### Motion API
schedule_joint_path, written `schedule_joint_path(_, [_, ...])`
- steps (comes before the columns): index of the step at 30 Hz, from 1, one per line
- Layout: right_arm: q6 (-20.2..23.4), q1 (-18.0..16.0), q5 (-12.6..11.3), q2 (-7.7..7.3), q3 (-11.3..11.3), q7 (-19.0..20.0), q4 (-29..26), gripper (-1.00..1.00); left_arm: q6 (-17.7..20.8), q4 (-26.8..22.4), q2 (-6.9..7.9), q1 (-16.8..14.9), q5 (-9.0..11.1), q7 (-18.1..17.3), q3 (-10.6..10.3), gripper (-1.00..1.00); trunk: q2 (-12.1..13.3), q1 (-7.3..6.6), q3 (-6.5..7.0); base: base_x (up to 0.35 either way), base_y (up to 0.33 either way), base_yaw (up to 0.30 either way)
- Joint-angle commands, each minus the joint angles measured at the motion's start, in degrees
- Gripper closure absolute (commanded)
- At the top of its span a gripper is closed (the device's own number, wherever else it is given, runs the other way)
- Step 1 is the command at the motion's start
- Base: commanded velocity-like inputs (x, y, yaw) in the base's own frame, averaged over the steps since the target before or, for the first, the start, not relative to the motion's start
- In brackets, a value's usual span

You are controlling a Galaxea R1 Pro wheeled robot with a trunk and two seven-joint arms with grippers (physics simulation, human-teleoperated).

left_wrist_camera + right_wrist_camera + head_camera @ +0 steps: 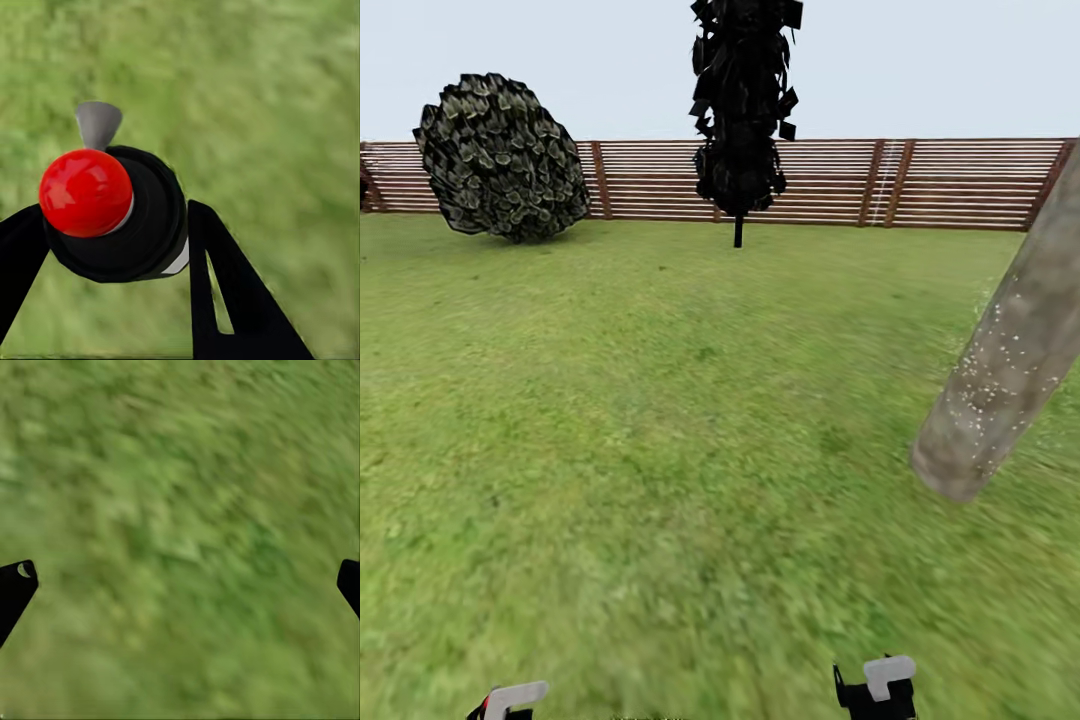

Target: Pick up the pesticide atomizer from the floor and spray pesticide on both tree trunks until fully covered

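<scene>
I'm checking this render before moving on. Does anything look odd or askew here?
Yes: the trunk at the head view's right leans steeply instead of standing upright, and white specks dot its surface. By contrast, the black tree by the fence stands straight. The atomizer sits squarely between the left gripper's fingers.

The tree trunk is cut off by the right edge, its crown unseen. The spray bottle body is hidden behind its black top. The grass is blurred. Both arms are cropped at the bottom edge.
</scene>
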Motion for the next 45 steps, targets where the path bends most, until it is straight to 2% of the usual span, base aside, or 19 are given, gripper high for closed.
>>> schedule_joint_path(1, [0.0, 0.0, 0.0, 0.01, 0.0, 0.0, 0.0, -1.00, 0.0, 0.0, 0.00, 0.0, 0.0, 0.0, 0.0, 1.00, 0.0, 0.00, 0.00, 0.000, 0.000, 0.286])
schedule_joint_path(20, [0.0, 0.0, 0.0, 0.04, 0.0, 0.0, 0.0, -1.00, -0.1, 0.1, 0.01, 0.0, 0.0, 0.0, 0.1, 1.00, 0.0, 0.00, 0.00, 0.004, 0.008, 0.286])
schedule_joint_path(45, [0.0, 0.0, 0.1, 0.04, 0.0, 0.0, 0.1, -1.00, 0.0, 0.1, 0.08, 0.0, 0.0, 0.0, 0.1, 1.00, 0.0, 0.00, 0.00, 0.063, 0.257, 0.286])
